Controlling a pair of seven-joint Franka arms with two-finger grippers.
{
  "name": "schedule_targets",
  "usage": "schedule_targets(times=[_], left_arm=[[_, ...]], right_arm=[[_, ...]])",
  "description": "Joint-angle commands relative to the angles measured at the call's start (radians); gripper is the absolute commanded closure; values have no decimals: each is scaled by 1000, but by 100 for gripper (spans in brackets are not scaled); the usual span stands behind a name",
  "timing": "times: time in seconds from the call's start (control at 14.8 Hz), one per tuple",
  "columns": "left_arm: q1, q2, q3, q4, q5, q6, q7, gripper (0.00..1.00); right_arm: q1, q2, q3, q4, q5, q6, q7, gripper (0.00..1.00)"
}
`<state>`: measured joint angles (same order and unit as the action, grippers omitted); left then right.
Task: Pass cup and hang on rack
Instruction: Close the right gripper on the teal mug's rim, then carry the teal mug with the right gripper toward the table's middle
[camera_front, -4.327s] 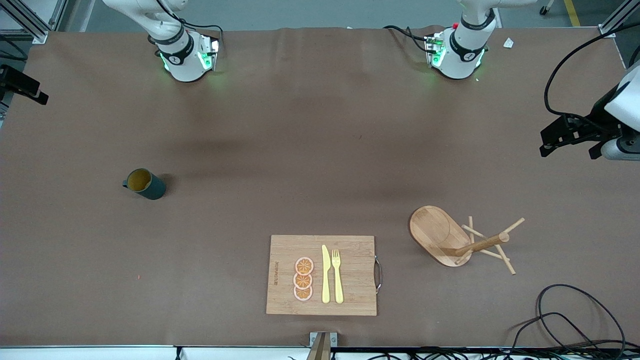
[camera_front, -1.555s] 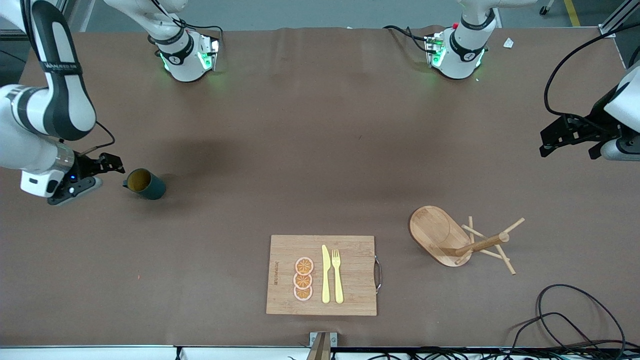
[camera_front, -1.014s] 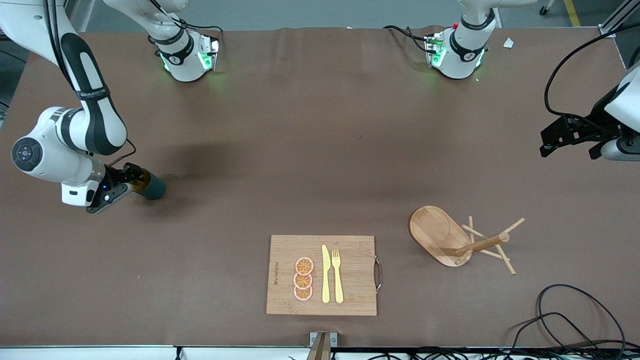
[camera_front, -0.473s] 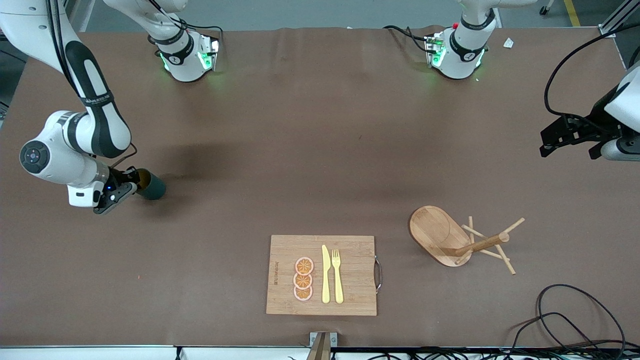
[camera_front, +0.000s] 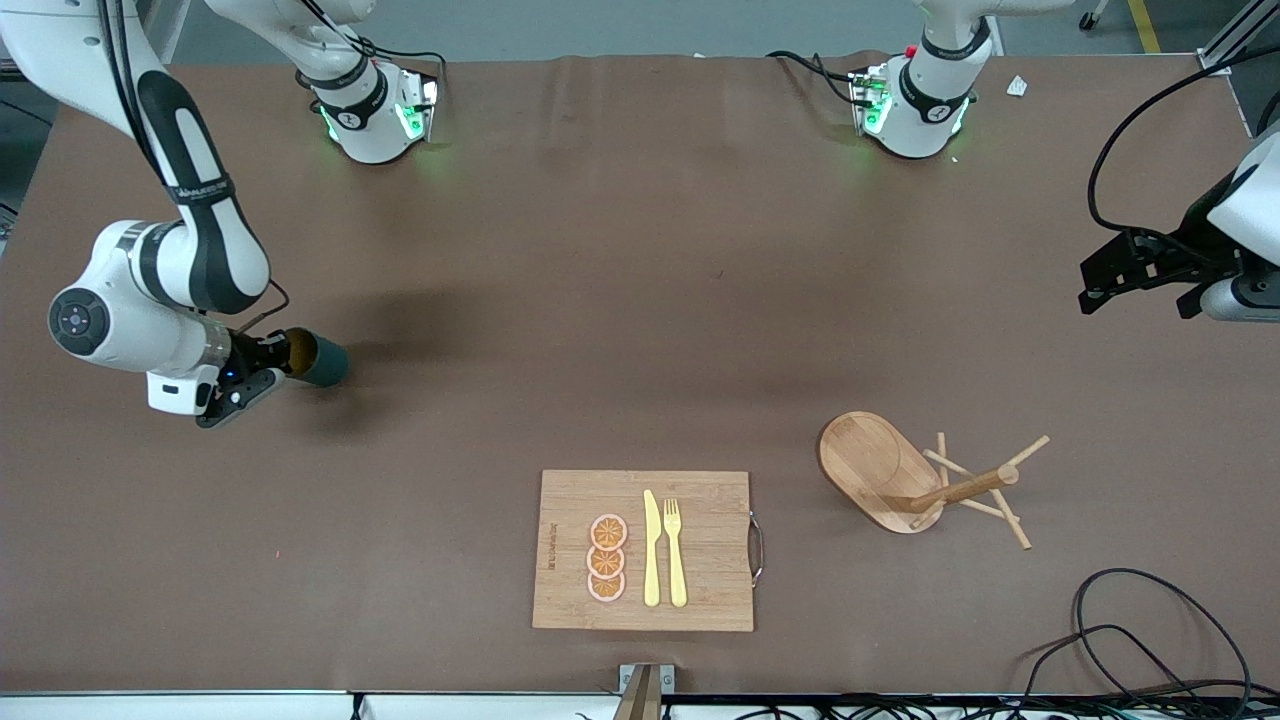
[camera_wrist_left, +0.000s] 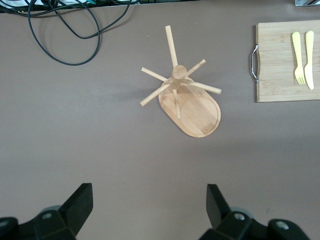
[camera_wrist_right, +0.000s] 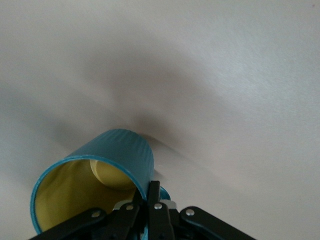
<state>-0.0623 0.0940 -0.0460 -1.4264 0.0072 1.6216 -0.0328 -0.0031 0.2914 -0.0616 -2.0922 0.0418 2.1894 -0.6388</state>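
The dark teal cup (camera_front: 318, 361) with its yellow inside hangs tilted in my right gripper (camera_front: 272, 362), a little above the table at the right arm's end. In the right wrist view the fingers (camera_wrist_right: 159, 196) pinch the cup's (camera_wrist_right: 112, 155) rim next to the handle. The wooden rack (camera_front: 905, 474) stands upright on its base at the left arm's end, pegs spread; it also shows in the left wrist view (camera_wrist_left: 190, 102). My left gripper (camera_front: 1140, 272) is open and empty, and waits up in the air over the table edge at the left arm's end.
A bamboo cutting board (camera_front: 700, 590) with a yellow knife, a fork and orange slices lies near the front edge. Black cables (camera_front: 1130, 630) coil at the front corner by the rack. Brown cloth covers the table.
My right arm came in to the cup, shut its fingers on the rim, and has lifted and shifted the cup slightly toward the table's middle. The left arm has not moved.
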Motion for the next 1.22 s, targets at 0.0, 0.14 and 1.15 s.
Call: schedule_targets(times=[0.0, 0.14, 1.15], left_arm=[[-8, -8, 2, -5, 13, 4, -1, 0], [-10, -7, 0, -8, 11, 1, -4, 0], [-2, 1, 0, -11, 1, -3, 8, 0]], right_arm=[[89, -72, 2, -15, 15, -48, 196, 100], [167, -89, 3, -15, 15, -48, 360, 100], [689, 147, 0, 328, 93, -36, 1369, 100]])
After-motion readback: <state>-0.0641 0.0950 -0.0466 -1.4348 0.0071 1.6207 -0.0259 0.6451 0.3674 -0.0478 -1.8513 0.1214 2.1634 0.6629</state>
